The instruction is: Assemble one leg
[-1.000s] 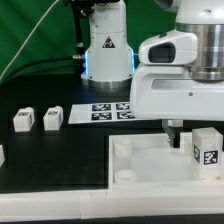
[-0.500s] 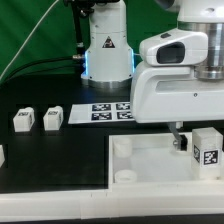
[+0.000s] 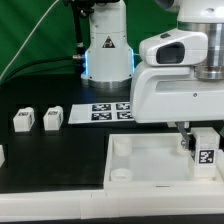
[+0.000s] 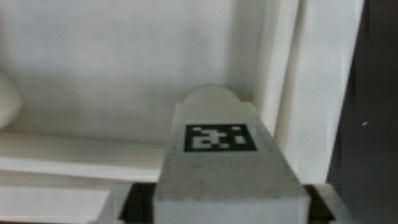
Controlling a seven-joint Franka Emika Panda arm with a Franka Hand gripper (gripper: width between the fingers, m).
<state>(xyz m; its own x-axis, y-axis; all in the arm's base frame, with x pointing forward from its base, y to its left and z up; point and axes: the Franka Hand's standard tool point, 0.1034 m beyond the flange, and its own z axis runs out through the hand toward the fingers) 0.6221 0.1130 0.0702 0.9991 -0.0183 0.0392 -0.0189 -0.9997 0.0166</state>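
Note:
My gripper (image 3: pixel 191 141) is shut on a leg (image 3: pixel 206 150), a small white block with a black-and-white tag on its face. It holds the leg upright over the far right part of the large white square tray-like piece (image 3: pixel 140 165). In the wrist view the leg (image 4: pixel 221 150) fills the space between my two dark fingers (image 4: pixel 139 202), with the tray's inner wall (image 4: pixel 294 60) beside it. Two more legs (image 3: pixel 24 120) (image 3: pixel 53 117) lie on the black table at the exterior view's left.
The marker board (image 3: pixel 105 112) lies on the table behind the tray. The arm's white base (image 3: pixel 108 50) stands at the back. A white part (image 3: pixel 2 155) shows at the exterior view's left edge.
The gripper has closed on the leg.

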